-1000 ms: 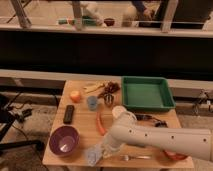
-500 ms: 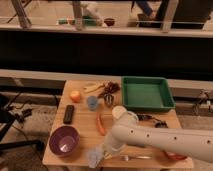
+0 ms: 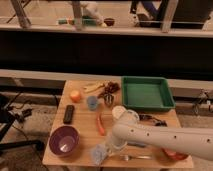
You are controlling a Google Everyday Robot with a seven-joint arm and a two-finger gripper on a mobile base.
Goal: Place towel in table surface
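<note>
Camera view gives you the towel (image 3: 99, 154) as a pale, bunched lump at about 6 o'clock on the table (image 3: 82, 131), close to the front edge and low enough that it seems to touch the wood. The gripper (image 3: 111, 149) sits just at its 3 o'clock side, tucked under the white arm (image 3: 150, 136), which reaches in from 4 o'clock. The gripper is still clamped on the cloth and has not let go.

Over the last second very little has changed. The arm has barely shifted, and the towel has moved a little to the right along the front edge. Read that as the lowering being finished or nearly so. In my judgement the task is close to its end, and what remains is a release and a clean lift away. Watch that the cloth does not drag along, since it lies so near the edge.

Now the containers, outward from the towel:
- The purple bowl (image 3: 64, 140) stands at the towel's 9 o'clock, near but apart, and looks empty.
- The blue cup (image 3: 92, 102) is at 12 o'clock toward mid-table. Its contents are hidden from you.
- The small metal cup (image 3: 108, 100) is just beside the blue cup. Its contents cannot be made out either.
- The green tray (image 3: 146, 92) is at 1 o'clock by the far right corner. Its floor is bare.
</note>
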